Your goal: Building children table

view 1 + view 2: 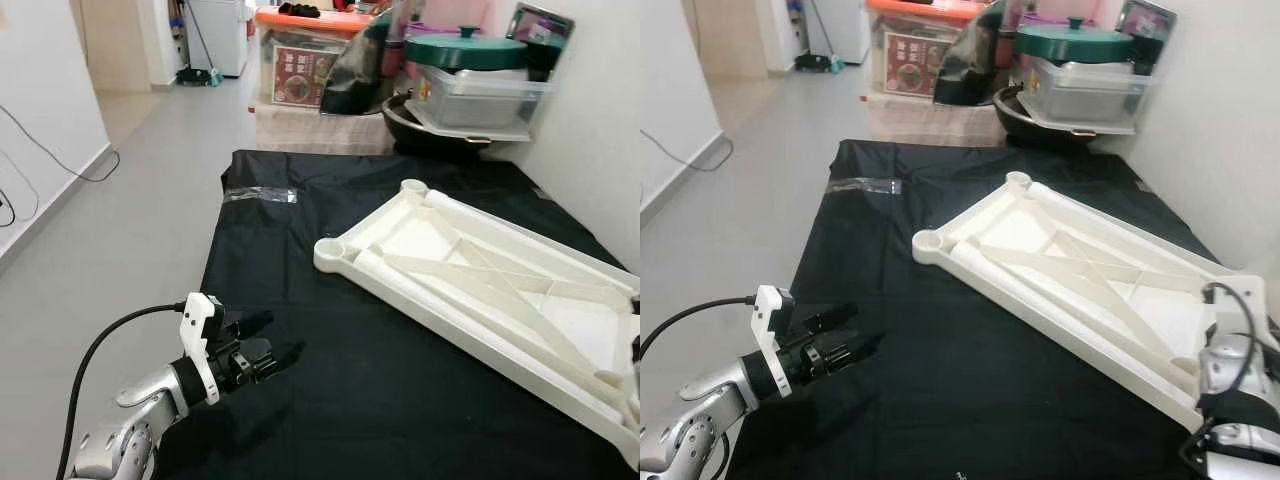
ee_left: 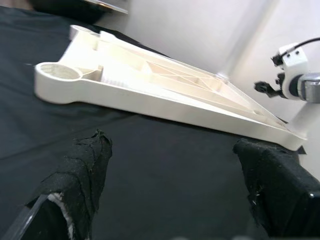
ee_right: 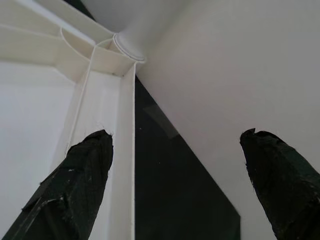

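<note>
White plastic is what the eye is drawn to: the children's tabletop [image 1: 490, 290] is laid upside down on the black sheet [image 1: 330, 380], its ribbed underside turned up, near the wall on the robot's right. Crossed stiffening ribs [image 1: 500, 275] are seen running between its long edges, and round leg sockets [image 1: 330, 248] are seen at the two far corners, both empty. Two legs are already fitted at the near end corners, and what looks like one loose leg [image 1: 385, 262] is seen lying along the near edge, though that cannot be told for sure.

The job is judged to be about half done: the top is laid out and grippers are being brought to it. The left gripper [image 1: 262, 352] is held low over the black sheet, well apart from the tabletop, its fingers spread with nothing between them. The right gripper [image 3: 175, 185] is held at the near right corner of the tabletop, its fingers also spread wide and empty, with the edge rib [image 3: 127, 150] and a corner socket [image 3: 127, 47] ahead of them.

Next, a leg would have to be picked up, stood upright over a socket and pressed in squarely; the top may need steadying by the other gripper.

Beyond the sheet, storage boxes [image 1: 300, 70] and a green-lidded pot [image 1: 465, 50] are stacked.
</note>
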`<state>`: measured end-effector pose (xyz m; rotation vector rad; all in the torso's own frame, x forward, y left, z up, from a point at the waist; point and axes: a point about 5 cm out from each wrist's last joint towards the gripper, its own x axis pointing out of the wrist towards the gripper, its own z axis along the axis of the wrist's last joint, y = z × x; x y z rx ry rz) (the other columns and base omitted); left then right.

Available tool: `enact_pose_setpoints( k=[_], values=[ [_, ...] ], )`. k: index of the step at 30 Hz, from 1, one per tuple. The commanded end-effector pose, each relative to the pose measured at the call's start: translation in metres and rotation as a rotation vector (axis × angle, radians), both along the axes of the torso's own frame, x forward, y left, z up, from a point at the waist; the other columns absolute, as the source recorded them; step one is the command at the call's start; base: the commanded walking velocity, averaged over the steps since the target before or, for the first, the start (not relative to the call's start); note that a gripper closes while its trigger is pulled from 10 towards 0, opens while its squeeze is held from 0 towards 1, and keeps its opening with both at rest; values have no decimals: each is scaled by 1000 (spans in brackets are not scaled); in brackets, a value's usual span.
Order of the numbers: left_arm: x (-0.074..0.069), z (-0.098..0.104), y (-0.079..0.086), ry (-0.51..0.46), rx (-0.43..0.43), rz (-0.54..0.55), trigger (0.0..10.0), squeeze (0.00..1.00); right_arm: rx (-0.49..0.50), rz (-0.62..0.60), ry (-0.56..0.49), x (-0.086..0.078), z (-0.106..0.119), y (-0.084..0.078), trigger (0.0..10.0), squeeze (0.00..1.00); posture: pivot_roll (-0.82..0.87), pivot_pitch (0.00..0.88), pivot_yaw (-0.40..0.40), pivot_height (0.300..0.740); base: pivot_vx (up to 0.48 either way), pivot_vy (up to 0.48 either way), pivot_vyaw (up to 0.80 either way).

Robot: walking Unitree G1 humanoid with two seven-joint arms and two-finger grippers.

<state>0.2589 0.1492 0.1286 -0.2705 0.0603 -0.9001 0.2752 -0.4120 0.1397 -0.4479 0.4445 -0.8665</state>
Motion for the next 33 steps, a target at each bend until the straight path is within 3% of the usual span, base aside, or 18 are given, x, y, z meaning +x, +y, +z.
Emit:
enact_pose_setpoints(
  k=[1,3,4,6,8,10,13,15,16,20,28,31,33],
  values=[
    [0,-3,1,20,11,-16,10000,0,25,72,-42,7,-3,9,10000,59,37,0,-82,740,0,0,0],
    [1,-3,1,21,14,-19,10000,0,21,227,-106,25,1,32,10000,75,40,0,-80,740,0,0,0],
    [1,-3,1,21,14,-19,10000,0,21,227,-106,25,1,32,10000,75,40,0,-80,740,0,0,0],
    [1,-4,1,22,16,-18,10000,0,45,454,-184,48,6,69,10000,75,42,0,-82,740,0,0,0],
    [1,-4,1,23,17,-16,10000,0,109,740,-253,66,12,121,10000,55,55,0,-91,740,0,0,0],
    [1,-4,1,23,17,-16,10000,0,109,740,-253,66,12,121,10000,55,55,0,-91,740,0,0,0],
    [0,-4,0,22,16,-12,10000,0,198,1053,-247,74,11,175,10000,0,65,0,-101,740,0,0,0],
    [0,-4,0,22,16,-12,10000,0,198,1053,-247,74,11,175,10000,0,65,0,-101,740,0,0,0],
    [0,-4,0,22,16,-11,10000,0,216,1116,-225,75,9,186,10000,0,65,0,-101,740,0,0,0],
    [-1,-4,-1,21,12,-11,10000,0,242,1181,-143,82,1,197,10000,0,72,0,-110,740,0,0,0],
    [-1,-4,-1,17,5,-8,10000,0,174,1206,3,87,-6,186,10000,0,71,0,-119,740,0,0,0],
    [0,-3,-2,14,0,-5,10000,0,218,1396,66,79,-8,201,10000,0,67,0,-119,740,0,0,0],
    [0,-3,-2,14,-1,-6,10000,0,263,1461,98,77,-10,207,10000,0,69,0,-121,740,0,0,0]
  ],
)
